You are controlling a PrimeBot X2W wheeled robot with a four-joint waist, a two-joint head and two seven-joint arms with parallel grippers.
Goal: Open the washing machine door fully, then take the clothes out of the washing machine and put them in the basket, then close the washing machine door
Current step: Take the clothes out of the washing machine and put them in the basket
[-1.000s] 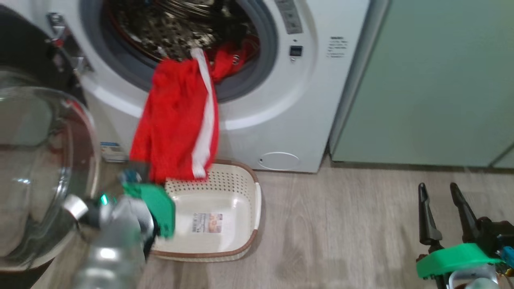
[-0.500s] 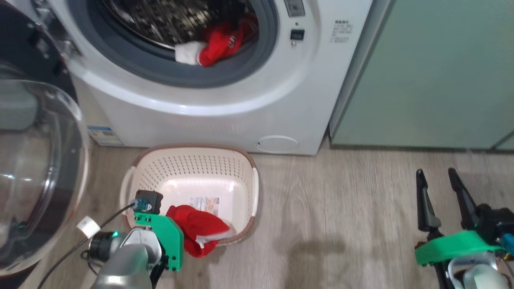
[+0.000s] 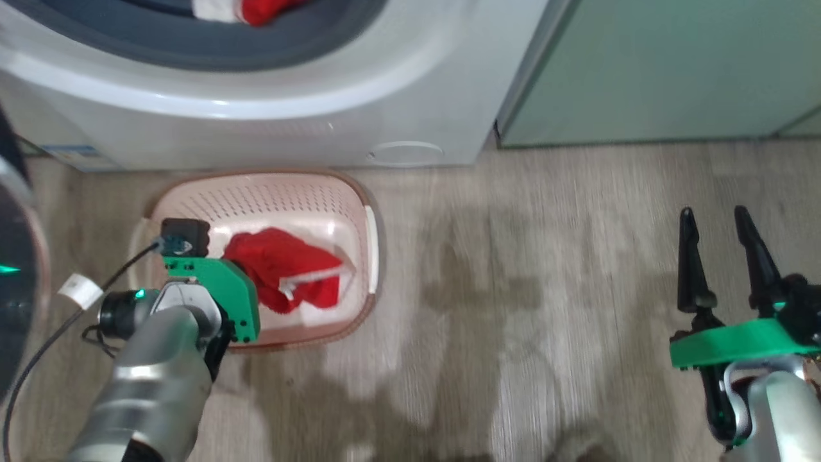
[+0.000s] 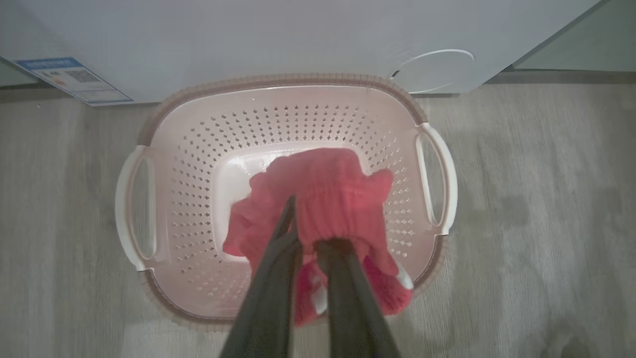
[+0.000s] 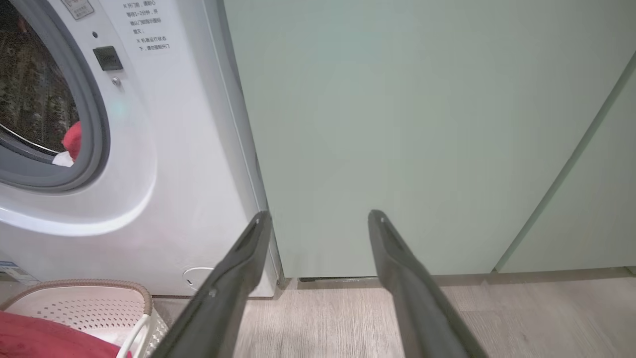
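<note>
The cream basket (image 3: 371, 247) stands on the floor in front of the white washing machine (image 3: 256, 122). A bunched piece of the red clothes (image 3: 282, 269) hangs inside the basket (image 4: 278, 79), over its near half. My left gripper (image 4: 313, 238) is shut on these red clothes (image 4: 328, 189); in the head view its fingers are hidden behind the green mount. More red and white clothes (image 3: 256, 8) lie at the drum's lip (image 5: 73, 141). The washing machine door (image 3: 16, 269) stands open at the left edge. My right gripper (image 3: 713, 218) is open and holds nothing, low at the right.
Pale green cabinets (image 3: 641, 64) adjoin the machine's right side (image 5: 422, 124). Grey wood-look floor (image 3: 513, 289) stretches between the basket and my right gripper (image 5: 319, 219). A blue label sticker (image 4: 74, 79) sits on the machine's lower left front.
My left gripper has pulled the red garment from the drum opening down into the basket. The head camera has tilted down. The right gripper stayed open and moved slightly.
</note>
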